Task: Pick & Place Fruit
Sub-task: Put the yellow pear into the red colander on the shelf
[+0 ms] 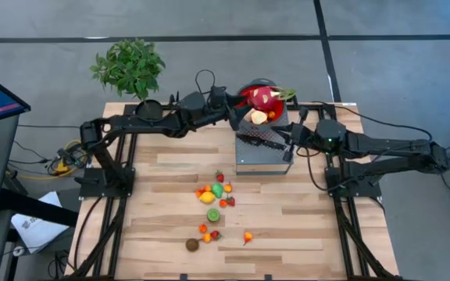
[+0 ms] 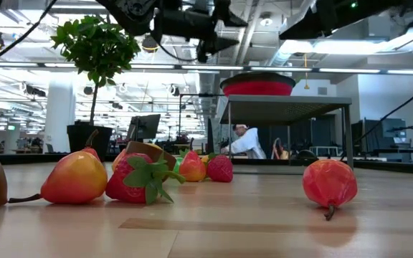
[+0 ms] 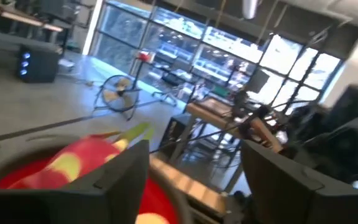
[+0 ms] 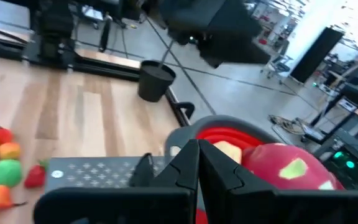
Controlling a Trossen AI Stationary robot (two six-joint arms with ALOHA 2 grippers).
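A pink-red dragon fruit (image 1: 262,99) with green tips lies in the round red bowl (image 2: 257,87), next to a pale yellow fruit (image 1: 258,117). The bowl stands on a grey metal stand (image 1: 260,160) at the table's far middle. My left gripper (image 3: 194,180) hovers open just left of and above the bowl (image 1: 239,112), with nothing between its fingers. My right gripper (image 4: 197,165) is shut and empty above the stand's top, pointing at the bowl (image 1: 266,141). Several small fruits (image 1: 213,195) lie on the table's middle, and a brown one (image 1: 192,244) lies nearer the front.
A potted plant (image 1: 130,66) stands at the table's far left corner. The stand's legs (image 2: 350,136) rise from the far part of the table. Bare wooden tabletop lies left and right of the scattered fruits. A person sits in the room behind the table (image 2: 246,143).
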